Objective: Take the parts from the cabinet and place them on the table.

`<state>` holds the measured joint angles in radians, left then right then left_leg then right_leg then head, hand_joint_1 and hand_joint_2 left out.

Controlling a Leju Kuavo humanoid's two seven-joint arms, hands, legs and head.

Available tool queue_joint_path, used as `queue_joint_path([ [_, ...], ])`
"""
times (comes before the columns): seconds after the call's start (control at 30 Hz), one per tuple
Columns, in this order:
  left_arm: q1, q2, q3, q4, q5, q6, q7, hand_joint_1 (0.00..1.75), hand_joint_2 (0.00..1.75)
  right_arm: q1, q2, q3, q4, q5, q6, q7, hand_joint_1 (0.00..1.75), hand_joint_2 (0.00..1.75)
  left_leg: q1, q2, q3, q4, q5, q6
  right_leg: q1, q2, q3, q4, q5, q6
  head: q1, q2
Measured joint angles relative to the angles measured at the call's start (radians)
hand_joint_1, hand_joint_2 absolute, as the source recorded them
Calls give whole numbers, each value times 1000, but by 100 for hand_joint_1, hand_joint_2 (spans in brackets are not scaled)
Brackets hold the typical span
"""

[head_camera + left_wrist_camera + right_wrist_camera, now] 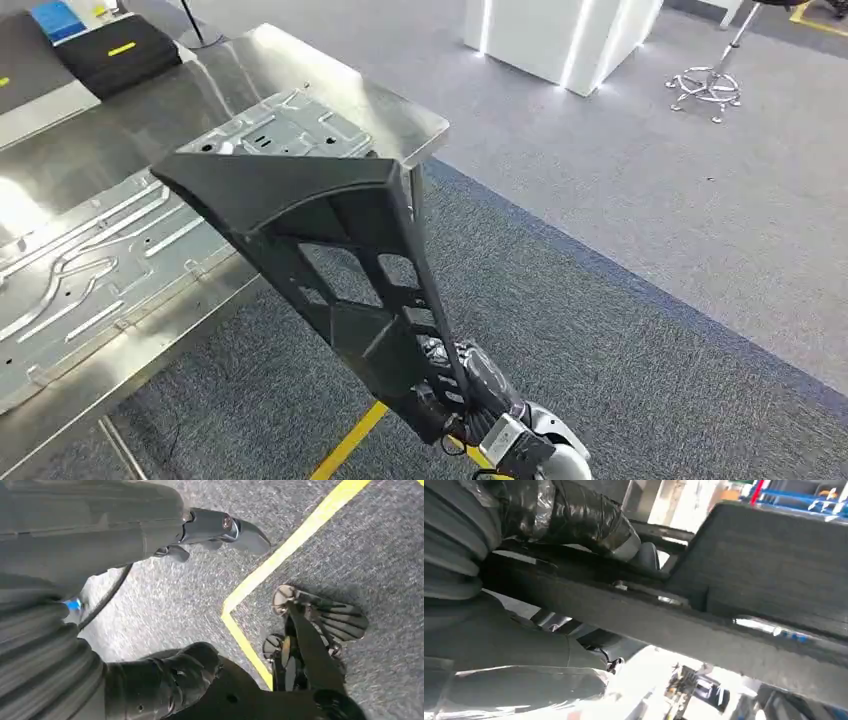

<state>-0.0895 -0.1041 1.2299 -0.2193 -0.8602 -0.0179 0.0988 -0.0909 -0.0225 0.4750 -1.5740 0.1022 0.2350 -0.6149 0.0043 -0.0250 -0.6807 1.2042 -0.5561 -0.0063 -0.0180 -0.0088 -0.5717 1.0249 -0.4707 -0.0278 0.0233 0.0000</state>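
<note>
A long black plastic part (330, 250) with ribbed cut-outs slants up from the lower middle of the head view. Its wide top end hangs above the near corner of the steel table (405, 112). My right hand (468, 385) grips the part's narrow lower end, off the table and above the carpet. In the right wrist view the thumb (574, 520) and fingers wrap around the part's dark edge (744, 585). My left hand (100, 540) hangs over the floor, fingers (220, 527) spread apart from the thumb (170, 680), holding nothing.
One stamped metal panel lies on the table. A black case (115, 50) sits at the table's far left. A white lit counter (560, 35) and a stool base (710, 85) stand beyond grey carpet. A yellow floor line (350, 440) runs near my feet.
</note>
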Motion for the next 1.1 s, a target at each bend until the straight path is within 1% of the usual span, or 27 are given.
queue_joint_path([
  [0.03, 0, 0, 0, 0, 0, 0, 0, 0, 175, 0, 0, 0, 3, 0, 1, 0, 173, 175, 3, 10, -38, 72, -29, -4, 2, -14, 0, 0, -2, -2, 0, 0],
  [0.07, 0, 0, 0, 0, 0, 0, 0, 0, 175, 0, 0, 0, 5, 0, 2, 0, 173, 175, 7, 14, -63, 115, -35, -8, 2, -27, 0, 0, -4, -1, 0, 0],
  [0.1, 1, 0, 0, 0, 0, 1, 0, 0, 175, 0, 0, 0, 6, 0, 5, 0, 173, 175, 9, 18, -63, 111, -19, -10, 2, -38, 2, 0, -6, 0, 0, 0],
  [0.17, 3, 1, 0, 0, 0, 3, 1, 0, 175, 0, 0, 0, 6, 0, 4, 1, 173, 175, 14, 31, 8, -34, 69, -14, 0, -62, 11, 1, -13, 7, 0, 0],
  [0.2, 3, 2, 0, 0, 0, 4, 1, 0, 175, -1, 0, 0, 6, 0, 4, 1, 173, 175, 15, 54, 56, -125, 110, -13, 0, -72, 17, 1, -18, 12, 0, 0],
  [0.23, 2, 2, 0, 0, 0, 4, 1, 0, 175, -2, 0, 0, 6, 0, 4, 1, 173, 175, 10, 98, 79, -179, 107, -11, 4, -79, 21, 2, -22, 18, 0, 0],
  [0.27, -1, 2, 0, 0, 0, 5, 1, 0, 175, -5, -1, 0, 6, 0, 5, 1, 173, 175, 6, 80, 83, -183, 113, 1, 11, -86, 21, 5, -26, 25, 2, 0],
  [0.37, 3, 3, 0, 0, 0, 7, 3, 0, 175, -8, 0, 0, 6, 0, 6, 2, 173, 175, -2, 54, 78, -179, 109, 18, 10, -107, 31, -3, -28, 40, 1, 0],
  [0.4, 2, 3, 0, 0, 0, 7, 4, 0, 175, -10, 0, 0, 6, 0, 6, 2, 173, 175, 6, 43, 84, -187, 114, 28, 8, -112, 30, -1, -35, 47, 1, 0],
  [0.43, 3, 3, 0, 0, 0, 7, 4, 0, 175, -13, 0, 1, 6, 0, 6, 3, 173, 175, 7, 34, 85, -189, 116, 31, 1, -71, 27, 21, -50, 52, 2, 0],
  [0.47, 2, 5, 0, 0, 0, 8, 7, 0, 175, -14, 0, 1, 6, -1, 6, 3, 173, 175, 7, 28, 85, -190, 116, 39, 0, -27, 0, 75, -83, 52, 2, 0],
  [0.53, -2, 5, 0, 0, 0, 9, 9, 0, 175, -11, -2, 1, 8, -1, 5, 5, 173, 175, 5, 9, 85, -190, 115, 45, 2, 0, -81, 234, -153, 51, 2, 0],
  [0.57, -3, 6, 0, 0, 0, 9, 9, 0, 175, -11, -3, 1, 12, -1, 6, 6, 173, 175, 2, -5, 85, -188, 114, 46, 4, 3, -122, 302, -171, 49, 3, 0],
  [0.6, -2, 6, 0, 0, 0, 9, 11, 0, 175, -11, -3, 1, 14, -1, 6, 6, 173, 175, -1, -19, 86, -188, 114, 47, 5, 4, -139, 319, -160, 46, 2, 0],
  [0.63, -2, 6, 0, 0, 0, 9, 11, 0, 175, -11, -3, 1, 15, -1, 6, 6, 173, 175, -3, -32, 87, -187, 113, 47, 7, 6, -132, 289, -126, 40, 3, 0],
  [0.67, -2, 6, 0, 0, 0, 9, 12, 0, 175, -11, -3, 1, 15, -1, 6, 6, 173, 175, -6, -44, 90, -187, 113, 48, 9, 10, -108, 225, -79, 33, 2, 0],
  [0.7, -2, 6, 1, 0, 0, 9, 13, 0, 175, -12, -3, 1, 15, -1, 6, 6, 173, 175, -7, -59, 93, -187, 113, 47, 14, 26, -67, 127, -21, 21, 2, 0],
  [0.73, -2, 6, 1, 0, 0, 9, 15, 0, 175, -13, -3, 1, 15, -2, 5, 6, 173, 175, -5, -69, 92, -187, 112, 47, 16, 65, -34, 46, 16, 10, 2, 0],
  [0.77, -2, 1, 1, 2, 0, 9, 15, 0, 175, -13, -3, 1, 15, -2, 6, 6, 173, 175, -7, -74, 87, -183, 111, 43, 12, 112, -26, 23, 3, 1, 1, 0],
  [0.8, -4, 2, 1, 2, 0, 10, 15, 0, 175, -13, -3, 1, 15, -3, 6, 6, 173, 175, -2, -91, 82, -182, 113, 37, 16, 103, -23, 11, 8, 7, 4, 0],
  [0.87, 0, 3, 1, 2, 0, 11, 17, 0, 175, -14, -3, 1, 15, -3, 6, 8, 173, 175, 7, -110, 79, -188, 116, 23, 23, 85, -19, 10, 6, 4, 5, 0],
  [0.9, 2, 3, 1, 2, 0, 11, 17, 0, 175, -15, -3, 1, 15, -3, 5, 8, 173, 175, 2, -122, 77, -191, 117, 16, 15, 72, -11, -4, 11, 1, 3, 0],
  [0.93, 2, 8, 1, 2, 0, 12, 18, 0, 175, -16, -1, 1, 15, -4, 6, 8, 173, 175, 1, -89, 79, -176, 108, 16, 8, 52, 0, -16, 16, 2, 4, 0],
  [0.97, 2, 6, 1, 2, 0, 12, 18, 0, 175, -16, 0, 2, 15, -5, 5, 8, 173, 175, -5, -29, 63, -141, 82, 9, 7, 42, 8, -24, 15, -3, -5, 0],
  [1.0, -1, 6, 1, 2, 0, 12, 18, 0, 175, -17, 0, 2, 15, -6, 5, 8, 173, 175, -2, -2, 29, -73, 44, 4, 8, 25, 10, -24, 14, -5, -6, 0],
  [1.07, -4, 6, 1, 2, 0, 12, 18, 0, 175, -14, -1, 2, 16, -9, 5, 10, 173, 175, 7, 13, -46, 67, -13, -6, 9, -8, 13, -23, 8, -7, -6, 0],
  [1.1, -4, 6, 1, 2, 0, 12, 18, 0, 175, -14, -1, 2, 18, -10, 5, 11, 173, 175, 12, 17, -64, 100, -14, -12, 9, -21, 13, -21, 6, -5, -7, 0],
])
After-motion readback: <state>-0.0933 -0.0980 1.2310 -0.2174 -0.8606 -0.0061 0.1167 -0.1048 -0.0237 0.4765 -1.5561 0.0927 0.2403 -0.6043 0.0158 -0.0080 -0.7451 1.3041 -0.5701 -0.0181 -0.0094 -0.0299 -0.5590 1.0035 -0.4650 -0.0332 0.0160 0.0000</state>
